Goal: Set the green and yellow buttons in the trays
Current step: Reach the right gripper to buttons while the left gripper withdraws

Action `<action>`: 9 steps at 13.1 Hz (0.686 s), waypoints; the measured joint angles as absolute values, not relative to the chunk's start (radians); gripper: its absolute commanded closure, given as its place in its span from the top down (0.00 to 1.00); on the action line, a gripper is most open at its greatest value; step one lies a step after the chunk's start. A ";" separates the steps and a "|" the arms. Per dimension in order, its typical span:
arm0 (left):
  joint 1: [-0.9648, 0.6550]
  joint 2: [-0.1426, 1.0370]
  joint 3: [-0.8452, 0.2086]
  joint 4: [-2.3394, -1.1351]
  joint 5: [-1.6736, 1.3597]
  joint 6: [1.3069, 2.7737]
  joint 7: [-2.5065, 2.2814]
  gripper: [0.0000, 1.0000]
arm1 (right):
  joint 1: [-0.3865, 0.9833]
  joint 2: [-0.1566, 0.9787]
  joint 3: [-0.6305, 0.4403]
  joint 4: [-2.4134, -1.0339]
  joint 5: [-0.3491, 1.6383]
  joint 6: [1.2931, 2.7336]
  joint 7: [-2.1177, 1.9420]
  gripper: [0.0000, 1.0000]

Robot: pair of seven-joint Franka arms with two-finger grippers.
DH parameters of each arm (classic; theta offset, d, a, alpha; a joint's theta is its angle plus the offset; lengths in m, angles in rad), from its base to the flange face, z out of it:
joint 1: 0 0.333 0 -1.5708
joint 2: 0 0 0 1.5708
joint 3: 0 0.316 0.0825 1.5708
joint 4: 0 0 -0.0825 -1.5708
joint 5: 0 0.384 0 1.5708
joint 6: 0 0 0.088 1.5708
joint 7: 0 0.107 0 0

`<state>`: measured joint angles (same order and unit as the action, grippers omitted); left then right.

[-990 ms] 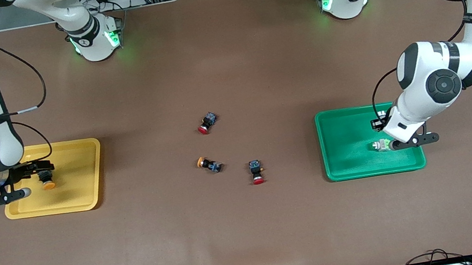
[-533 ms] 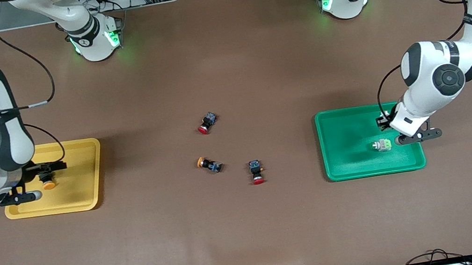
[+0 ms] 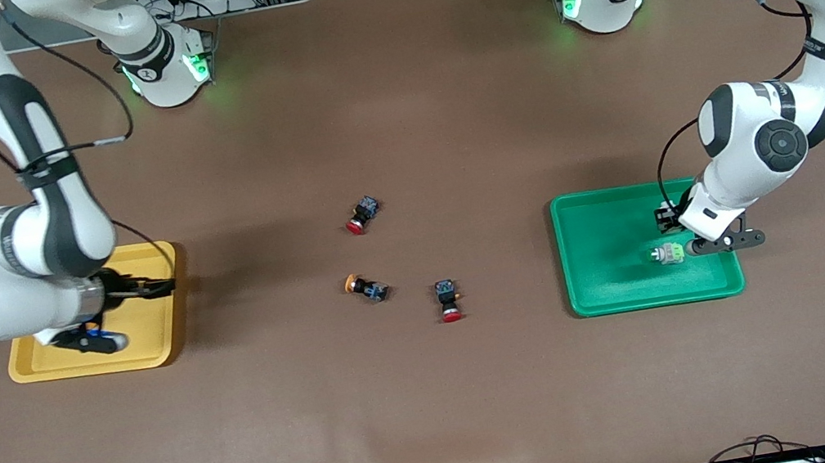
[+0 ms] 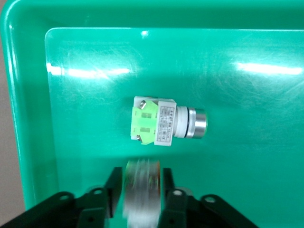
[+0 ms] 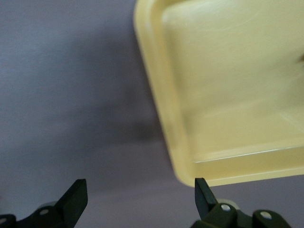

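Observation:
The green tray [image 3: 603, 234] holds a whitish button with green marks [image 3: 667, 253], which lies on its side and also shows in the left wrist view [image 4: 164, 124]. My left gripper [image 3: 693, 235] hangs over this tray [image 4: 237, 156]. In the left wrist view its jaws [image 4: 141, 173] stand close on both sides of a blurred whitish button with an orange mark [image 4: 141, 197]. My right gripper [image 3: 118, 315] is open and empty [image 5: 140, 185] over the yellow tray's [image 3: 157, 330] corner [image 5: 228, 95]. The button left in that tray is hidden under the arm. One yellow-capped button [image 3: 365, 286] lies on the table's middle.
Two red-capped black buttons lie on the table's middle, one [image 3: 362, 215] farther from the front camera than the yellow-capped one and one [image 3: 447, 300] nearer. Brown table lies between the trays.
My right arm lifted and swung toward the table's middle, leaving the yellow-capped button in the yellow tray and now covering it. My left gripper came down beside the green-marked button.

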<state>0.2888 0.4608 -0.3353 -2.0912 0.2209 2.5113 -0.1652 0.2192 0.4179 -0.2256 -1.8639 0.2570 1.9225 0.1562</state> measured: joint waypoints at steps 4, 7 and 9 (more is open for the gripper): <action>0.290 0.404 -0.338 -2.069 0.221 2.460 -0.133 1.00 | 0.221 0.417 -0.125 -1.844 0.293 1.971 0.216 1.00; 0.290 0.310 -0.383 -1.965 0.214 2.216 -0.132 1.00 | 0.224 0.417 -0.035 -1.839 0.291 2.067 0.216 1.00; 0.288 0.267 -0.436 -1.864 0.209 2.039 -0.146 1.00 | 0.226 0.417 0.010 -1.834 0.290 2.126 0.216 1.00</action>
<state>0.2881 0.2668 -0.4364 -1.8641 0.2086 2.0387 -0.1458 0.2262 0.4175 0.0098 -1.8337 0.2903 2.1262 0.2161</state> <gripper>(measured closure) 0.000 0.000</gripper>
